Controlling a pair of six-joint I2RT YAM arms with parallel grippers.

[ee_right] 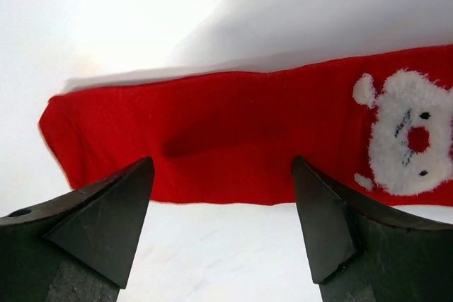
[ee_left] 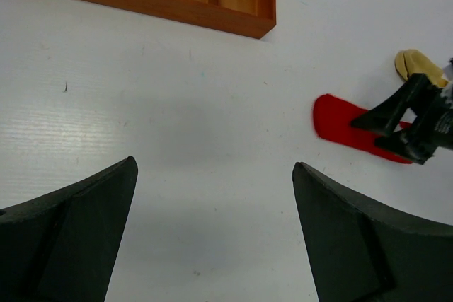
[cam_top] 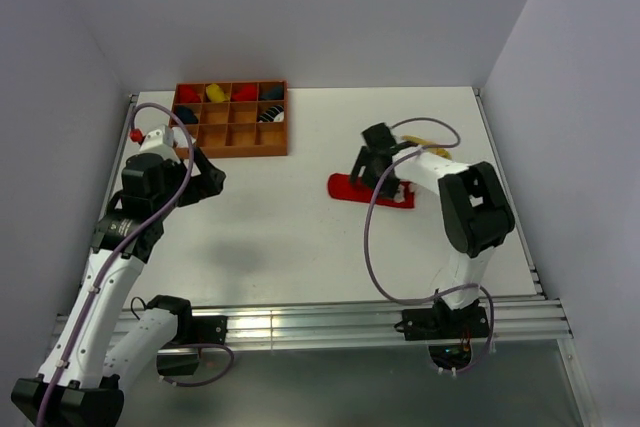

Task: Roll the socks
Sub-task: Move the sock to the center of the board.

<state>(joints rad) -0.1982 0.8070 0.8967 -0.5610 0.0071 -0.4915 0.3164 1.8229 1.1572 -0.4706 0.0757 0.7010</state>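
A red sock lies flat on the white table, right of centre. The right wrist view shows it stretched left to right, with a white bear face near its right end. My right gripper hangs just above its near edge, open, with nothing between its fingers. A tan-yellow sock lies bunched behind the right arm and shows in the left wrist view. My left gripper is open over bare table at the left, far from the red sock.
A brown wooden compartment tray stands at the back left with several rolled items in its rear cells; its corner shows in the left wrist view. Grey walls close in the table on three sides. A metal rail runs along the near edge.
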